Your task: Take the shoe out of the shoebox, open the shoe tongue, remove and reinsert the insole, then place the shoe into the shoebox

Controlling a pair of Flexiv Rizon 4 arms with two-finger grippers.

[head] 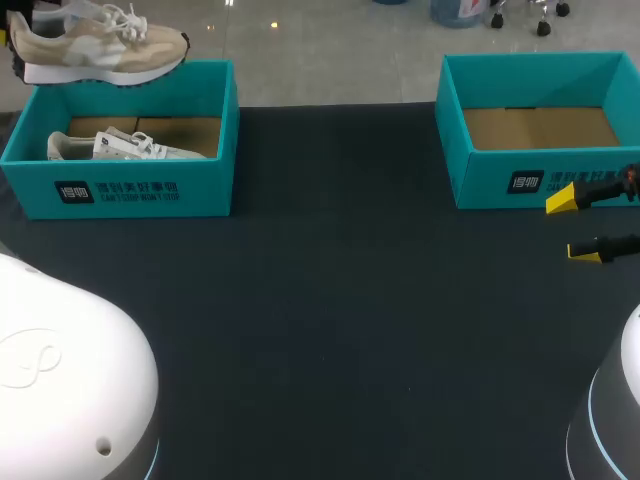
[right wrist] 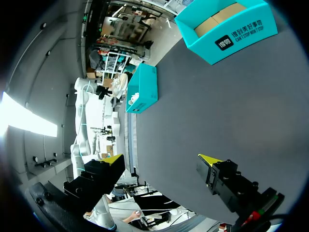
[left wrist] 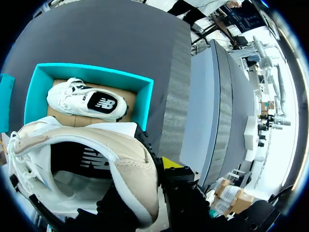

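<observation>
Left wrist view alone: left tool (left wrist: 141, 193) clamping beige shoe (left wrist: 128, 164) | right tool (right wrist: 161, 159) out of view

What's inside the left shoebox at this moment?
In the left shoebox, one white shoe rests on the cardboard floor. The beige shoe hangs above the box; the front wall hides the floor's near strip.
</observation>
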